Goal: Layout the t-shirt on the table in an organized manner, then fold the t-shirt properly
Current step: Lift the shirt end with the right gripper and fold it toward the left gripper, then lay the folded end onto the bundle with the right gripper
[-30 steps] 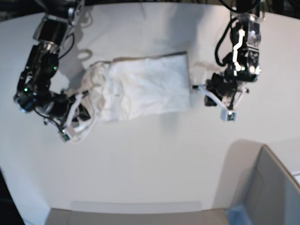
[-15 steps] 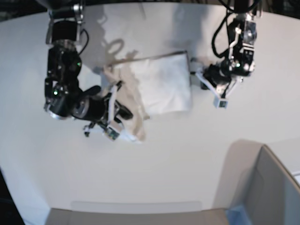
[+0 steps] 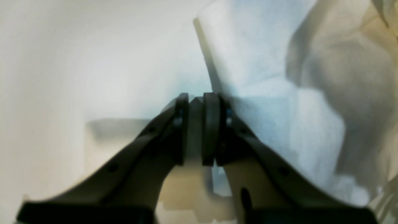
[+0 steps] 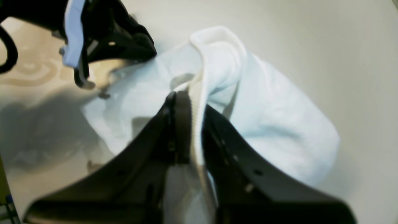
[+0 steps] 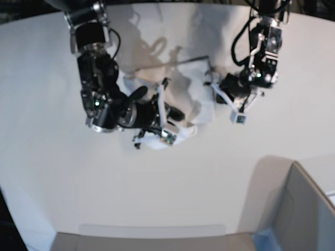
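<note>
Arms low over the table (image 5: 63, 172), right end effector (image 4: 189, 124) clenched on the t-shirt (image 4: 273, 124), left end effector (image 3: 196, 130) nearly closed, empty.

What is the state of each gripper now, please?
Left gripper: jaws nearly together at the shirt edge; a grip cannot be told.
Right gripper: shut on the shirt.

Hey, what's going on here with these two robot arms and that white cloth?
Two arms are folding a white t-shirt on the table. The right end effector is shut on a fold of the t-shirt, holding it over the rest. The left end effector sits nearly closed at the opposite edge; whether it pinches cloth isn't clear.
</note>
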`<state>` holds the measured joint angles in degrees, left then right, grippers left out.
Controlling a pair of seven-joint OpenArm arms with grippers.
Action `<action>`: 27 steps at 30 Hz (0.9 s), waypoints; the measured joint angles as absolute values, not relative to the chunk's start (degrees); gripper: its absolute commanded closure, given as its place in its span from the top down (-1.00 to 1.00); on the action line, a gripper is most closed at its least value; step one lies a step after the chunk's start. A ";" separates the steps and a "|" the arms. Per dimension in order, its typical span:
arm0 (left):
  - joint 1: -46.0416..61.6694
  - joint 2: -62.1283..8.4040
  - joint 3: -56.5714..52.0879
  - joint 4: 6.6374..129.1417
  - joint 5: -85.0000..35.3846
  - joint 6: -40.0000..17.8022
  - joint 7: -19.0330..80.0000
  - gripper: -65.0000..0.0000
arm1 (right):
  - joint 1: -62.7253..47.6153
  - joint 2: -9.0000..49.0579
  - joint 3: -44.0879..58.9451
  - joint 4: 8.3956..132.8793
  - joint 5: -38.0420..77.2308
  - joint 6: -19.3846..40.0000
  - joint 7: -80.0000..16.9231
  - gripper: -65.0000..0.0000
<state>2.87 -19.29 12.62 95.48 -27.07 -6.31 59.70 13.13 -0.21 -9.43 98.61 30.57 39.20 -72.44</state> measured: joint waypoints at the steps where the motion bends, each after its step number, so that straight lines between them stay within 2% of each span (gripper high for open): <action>1: 2.85 -19.35 12.60 95.48 -27.07 -6.31 59.72 -0.76 | 13.17 -0.30 -10.48 97.97 30.04 39.20 -71.96 -1.00; 13: 3.77 -17.28 -10.24 94.70 -27.03 -6.07 62.83 -0.76 | 12.51 -0.32 -16.29 90.35 29.78 39.20 -68.07 -1.00; 25: 3.97 -16.97 -10.87 94.65 -27.24 -6.31 62.81 -0.76 | 12.58 -0.40 -21.93 81.41 28.08 39.22 -63.31 -1.00; 27: 3.95 -16.97 -10.87 94.63 -27.24 -6.28 62.81 -0.75 | 12.75 -0.71 -21.93 81.38 25.47 39.20 -63.59 -0.85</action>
<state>3.95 -16.97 -10.87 94.63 -27.24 -6.28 62.81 12.75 -0.71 -21.93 81.38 25.47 39.20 -63.59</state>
